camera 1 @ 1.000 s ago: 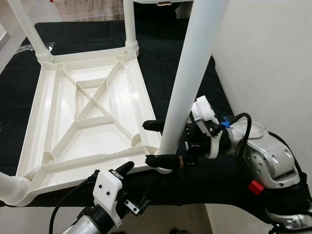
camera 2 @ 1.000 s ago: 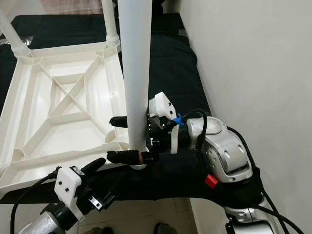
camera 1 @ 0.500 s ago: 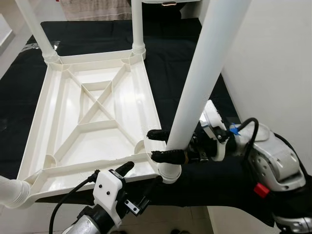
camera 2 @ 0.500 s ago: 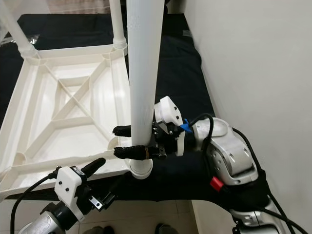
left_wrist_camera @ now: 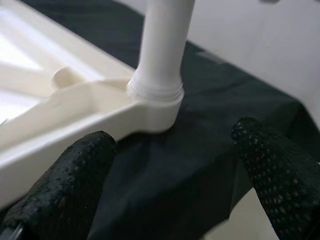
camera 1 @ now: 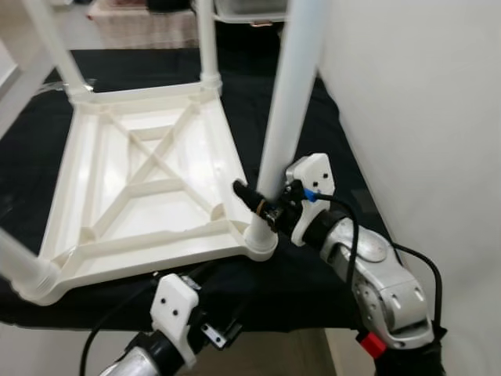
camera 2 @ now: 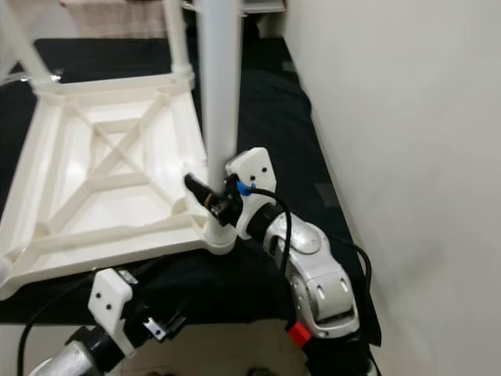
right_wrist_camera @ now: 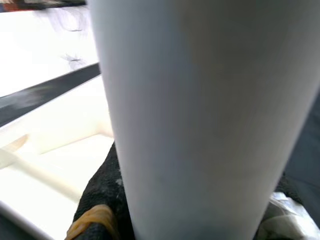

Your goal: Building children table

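the white plastic table top (camera 1: 149, 184) lies upside down on a bench covered with black cloth (camera 1: 329, 149), ribbed underside facing up, with a diagonal cross brace at its centre. round white legs stand in the corner sockets: far left leg (camera 1: 55, 47), far right leg (camera 1: 206, 39), near right leg (camera 1: 290, 102). a fourth leg (camera 1: 19, 270) rises at the near left corner. a plain white wall (camera 1: 423, 117) runs close along the right side, leaving a narrow strip of cloth beside the near right leg.

right gripper (camera 1: 262, 205): jaws clamped on the near right leg just above its socket collar (left_wrist_camera: 156, 92); fingers (right_wrist_camera: 102, 190) are textured black.

left gripper (left_wrist_camera: 170, 170): jaws apart, low at the near bench edge, facing the near right corner, touching nothing.
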Motion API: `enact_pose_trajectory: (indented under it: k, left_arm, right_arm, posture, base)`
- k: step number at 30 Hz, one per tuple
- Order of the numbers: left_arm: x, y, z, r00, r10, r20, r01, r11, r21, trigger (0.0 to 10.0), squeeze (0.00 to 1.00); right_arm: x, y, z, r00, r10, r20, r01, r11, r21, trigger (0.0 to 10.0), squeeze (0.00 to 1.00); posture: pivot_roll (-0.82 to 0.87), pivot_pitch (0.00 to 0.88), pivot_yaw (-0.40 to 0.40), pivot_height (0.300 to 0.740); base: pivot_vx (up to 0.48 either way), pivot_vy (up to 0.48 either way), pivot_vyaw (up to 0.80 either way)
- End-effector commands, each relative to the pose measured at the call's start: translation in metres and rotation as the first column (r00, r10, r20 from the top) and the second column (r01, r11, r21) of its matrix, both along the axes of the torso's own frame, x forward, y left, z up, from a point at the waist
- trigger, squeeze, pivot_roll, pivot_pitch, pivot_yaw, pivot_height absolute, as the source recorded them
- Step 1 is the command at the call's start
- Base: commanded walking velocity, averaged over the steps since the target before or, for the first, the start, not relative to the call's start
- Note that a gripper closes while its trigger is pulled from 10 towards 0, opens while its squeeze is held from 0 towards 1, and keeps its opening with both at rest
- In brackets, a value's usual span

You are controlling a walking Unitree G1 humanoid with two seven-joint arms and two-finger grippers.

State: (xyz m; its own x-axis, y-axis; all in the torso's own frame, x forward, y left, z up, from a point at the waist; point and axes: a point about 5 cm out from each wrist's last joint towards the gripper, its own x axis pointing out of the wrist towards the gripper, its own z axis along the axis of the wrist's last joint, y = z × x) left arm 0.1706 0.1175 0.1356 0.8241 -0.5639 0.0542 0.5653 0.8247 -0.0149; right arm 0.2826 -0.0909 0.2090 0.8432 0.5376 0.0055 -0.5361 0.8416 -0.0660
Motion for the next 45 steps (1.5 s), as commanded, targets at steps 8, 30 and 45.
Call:
enact_pose_trajectory:
  k: [8,30,45]
  left_arm:
    - [-0.001,0.000,-0.002,1.000,-0.004,-0.005,0.004,1.000,0.003,10.0,0.00]
    - [-0.009,-0.004,-0.005,1.000,-0.011,-0.020,0.011,1.000,0.003,10.0,0.00]
    - [-0.013,-0.004,-0.004,1.000,-0.009,-0.021,0.009,1.000,0.006,10.0,0.00]
  right_arm:
    - [0.013,-0.016,-0.035,0.979,-0.093,-0.183,0.064,0.985,-0.162,0.0,0.00]
    - [-0.009,-0.009,0.034,0.531,0.847,0.025,-0.839,0.530,-0.127,10.0,0.00]
    - [-0.002,-0.023,0.034,0.498,0.867,-0.003,-0.856,0.492,-0.158,0.0,0.00]
  posture:
    - [0.05,0.199,-0.048,0.740]
    - [0.09,0.168,-0.041,0.740]
    - [0.09,0.180,-0.041,0.740]
  base:
    - [0.000,0.000,0.00]
    - [0.000,0.000,0.00]
    - [0.000,0.000,0.00]
